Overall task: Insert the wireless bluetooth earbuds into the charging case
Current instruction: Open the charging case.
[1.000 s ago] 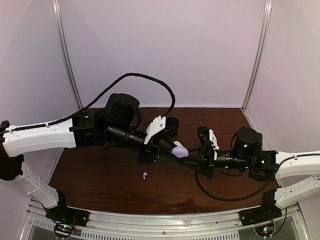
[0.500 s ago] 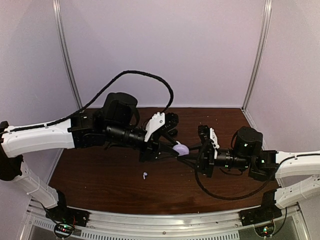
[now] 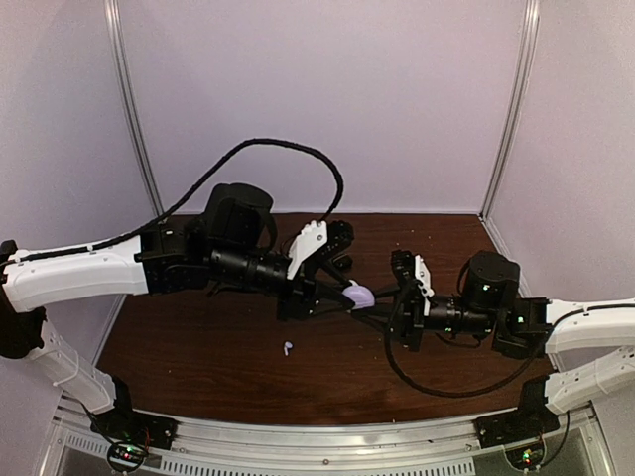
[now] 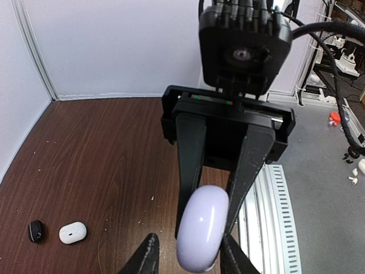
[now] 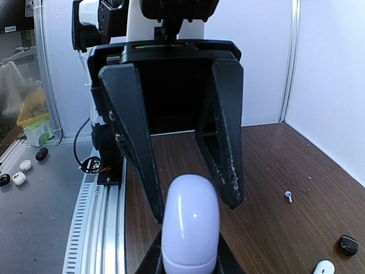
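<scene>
While both grippers [image 3: 342, 297] [image 3: 369, 299] clamped around it, lavender case [image 3: 356, 294] upright, long axis vertical.

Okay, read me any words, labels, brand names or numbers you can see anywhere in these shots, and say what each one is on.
No readable text.
Lavender case, held between both grippers: smooth, no marking visible.
White case on the table: a small dark mark, too small to read.
Green-and-white box off the table, in the right wrist view: print too blurred to read.
</scene>
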`<act>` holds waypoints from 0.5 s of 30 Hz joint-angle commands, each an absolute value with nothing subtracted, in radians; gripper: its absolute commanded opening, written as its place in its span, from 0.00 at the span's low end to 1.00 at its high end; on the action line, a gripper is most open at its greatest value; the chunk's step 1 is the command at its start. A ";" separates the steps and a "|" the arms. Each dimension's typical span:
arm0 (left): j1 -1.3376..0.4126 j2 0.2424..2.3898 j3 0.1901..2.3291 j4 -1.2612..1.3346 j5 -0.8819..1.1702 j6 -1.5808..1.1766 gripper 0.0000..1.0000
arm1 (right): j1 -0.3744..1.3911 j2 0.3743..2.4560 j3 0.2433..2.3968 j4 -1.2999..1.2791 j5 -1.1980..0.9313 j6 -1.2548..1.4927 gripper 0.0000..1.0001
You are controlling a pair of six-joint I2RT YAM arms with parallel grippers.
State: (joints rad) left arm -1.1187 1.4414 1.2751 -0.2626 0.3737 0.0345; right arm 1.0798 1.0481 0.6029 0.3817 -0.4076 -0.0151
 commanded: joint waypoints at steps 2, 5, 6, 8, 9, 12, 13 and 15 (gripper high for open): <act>-1.086 1.412 1.290 -0.159 0.315 0.003 0.38 | 1.089 1.063 0.606 0.330 -0.464 -0.044 0.00; -1.086 1.411 1.290 -0.163 0.314 0.003 0.42 | 1.089 1.063 0.607 0.331 -0.462 -0.045 0.00; -1.086 1.411 1.289 -0.164 0.313 0.003 0.43 | 1.090 1.063 0.605 0.331 -0.460 -0.046 0.00; -1.085 1.409 1.287 -0.165 0.314 0.003 0.45 | 1.089 1.063 0.606 0.331 -0.458 -0.047 0.00; -1.085 1.408 1.286 -0.166 0.311 0.003 0.45 | 1.089 1.063 0.605 0.332 -0.458 -0.048 0.00; -1.081 1.407 1.285 -0.164 0.307 0.003 0.45 | 1.089 1.064 0.603 0.331 -0.457 -0.047 0.00; -1.081 1.406 1.284 -0.164 0.305 0.003 0.45 | 1.089 1.064 0.603 0.331 -0.457 -0.049 0.00; -1.077 1.404 1.283 -0.163 0.303 0.003 0.45 | 1.089 1.065 0.604 0.329 -0.458 -0.049 0.00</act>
State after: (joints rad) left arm -1.0908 1.4322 1.2751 -0.2310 0.3344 0.0128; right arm 1.0824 1.0618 0.6029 0.3378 -0.4309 -0.0353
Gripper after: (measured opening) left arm 0.452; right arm 0.202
